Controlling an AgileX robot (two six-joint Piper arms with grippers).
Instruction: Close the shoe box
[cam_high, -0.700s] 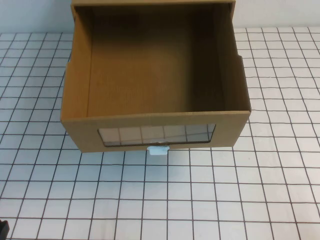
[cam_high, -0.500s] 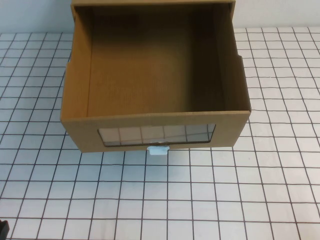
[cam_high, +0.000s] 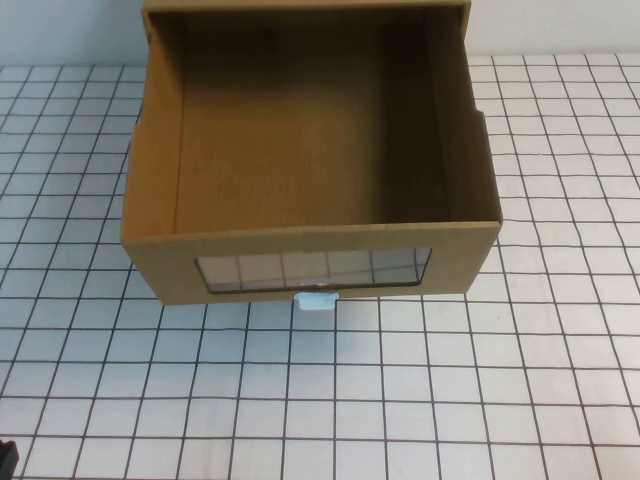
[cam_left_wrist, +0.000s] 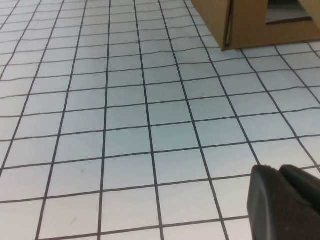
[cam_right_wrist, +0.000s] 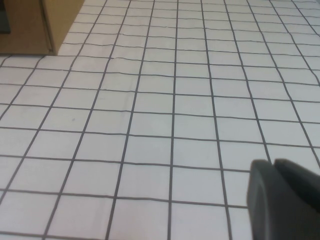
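The shoe box (cam_high: 310, 150) sits at the far middle of the tabletop (cam_high: 400, 400), a white surface ruled in a black grid. It is plain brown cardboard, its drawer pulled out (empty inside), with a clear rectangular window (cam_high: 313, 270) and a small white tab (cam_high: 318, 300) below. The left hand (cam_left_wrist: 285, 202) and right hand (cam_right_wrist: 282, 197) hover low over bare grid, each pressed together, well apart from the box.
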